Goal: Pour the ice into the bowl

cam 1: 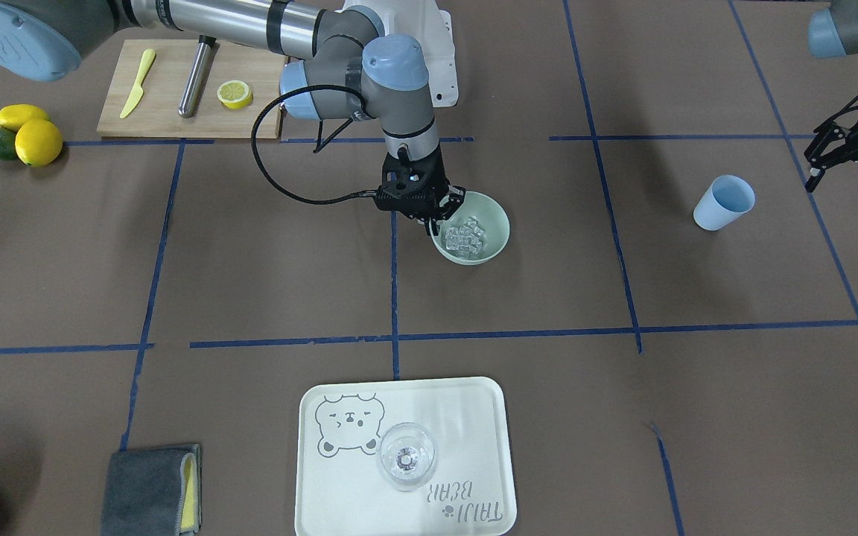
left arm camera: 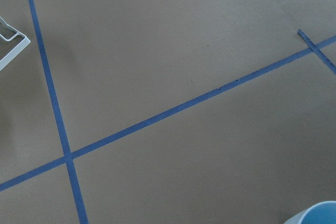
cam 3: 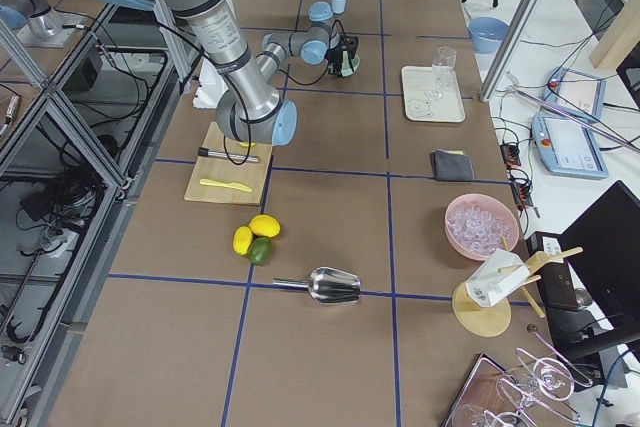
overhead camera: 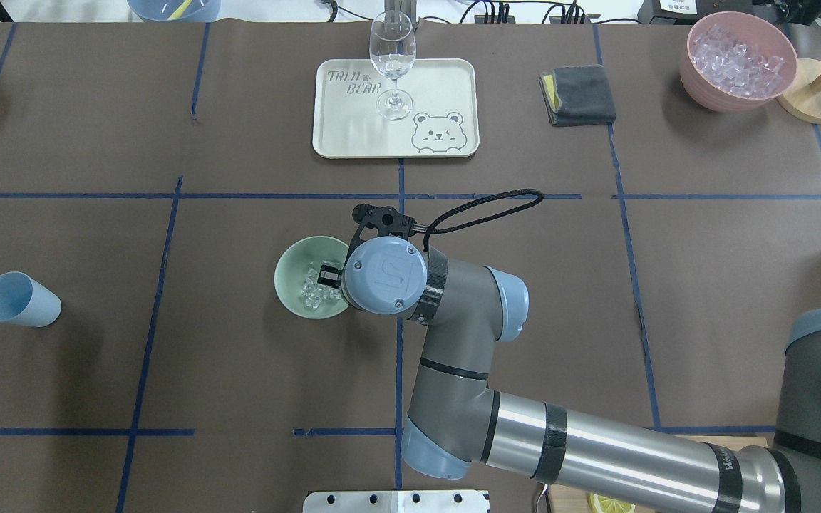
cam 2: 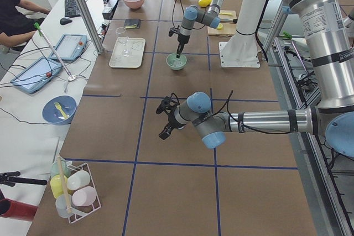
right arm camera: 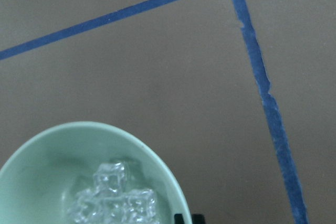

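The pale mint-green bowl [cam 1: 500, 223] stands upright near the table's middle, with a cluster of clear ice cubes [cam 1: 466, 236] in it. The ice also shows in the overhead view [overhead camera: 313, 288] and the right wrist view [right arm camera: 115, 200]. My right gripper [cam 1: 436, 217] is at the bowl's rim [overhead camera: 289, 274], one finger inside, shut on the rim. A blue cup [cam 1: 725, 202] stands upright far off on my left; it looks empty. My left gripper [cam 1: 846, 190] hangs open and empty just beside the cup.
A white tray [overhead camera: 353, 135] with a wine glass [overhead camera: 391, 57] stands beyond the bowl. A grey cloth [overhead camera: 580, 94] and a pink bowl of ice [overhead camera: 735, 57] are at the far right. A cutting board [cam 1: 168, 119] and lemons [cam 1: 38, 141] lie near my right base.
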You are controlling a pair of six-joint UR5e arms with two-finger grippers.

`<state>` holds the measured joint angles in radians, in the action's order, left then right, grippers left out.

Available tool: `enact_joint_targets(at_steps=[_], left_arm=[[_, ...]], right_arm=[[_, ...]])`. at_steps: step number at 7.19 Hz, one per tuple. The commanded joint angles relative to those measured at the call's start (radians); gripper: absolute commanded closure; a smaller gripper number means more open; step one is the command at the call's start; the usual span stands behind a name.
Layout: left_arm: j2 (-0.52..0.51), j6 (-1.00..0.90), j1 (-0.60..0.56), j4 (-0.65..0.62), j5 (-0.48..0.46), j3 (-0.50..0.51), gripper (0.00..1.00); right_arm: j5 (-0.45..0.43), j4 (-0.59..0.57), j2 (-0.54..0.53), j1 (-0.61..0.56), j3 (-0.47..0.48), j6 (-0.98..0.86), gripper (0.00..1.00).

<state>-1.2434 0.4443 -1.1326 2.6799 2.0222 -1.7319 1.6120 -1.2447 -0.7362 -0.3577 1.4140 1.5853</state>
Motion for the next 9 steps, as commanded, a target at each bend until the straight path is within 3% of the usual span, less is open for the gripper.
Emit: enact_joint_targets(at_steps=[1, 3, 5, 7, 9], left_arm=[[-0.002, -0.001, 0.001, 0.0, 0.003, 0.002, 0.0], [-0.043, -0.004, -0.001, -0.067, 0.013, 0.006, 0.0], [-0.184, -0.016, -0.099, -0.358, 0.148, -0.001, 0.0], [-0.259, -0.112, -0.142, -0.573, 0.179, -0.005, 0.0], [-0.342, -0.365, -0.275, -0.835, 0.254, -0.001, 0.0]], right_arm=[[0.031, 0.033, -0.008, -0.015, 0.049, 0.004, 1.0], [0.103, 0.034, -0.232, -0.085, 0.303, -0.001, 1.0], [0.164, 0.04, -0.455, -0.147, 0.489, -0.063, 1.0], [0.16, 0.047, -0.654, -0.187, 0.589, -0.154, 1.0], [0.167, 0.248, -0.876, -0.239, 0.596, -0.26, 1.0]])
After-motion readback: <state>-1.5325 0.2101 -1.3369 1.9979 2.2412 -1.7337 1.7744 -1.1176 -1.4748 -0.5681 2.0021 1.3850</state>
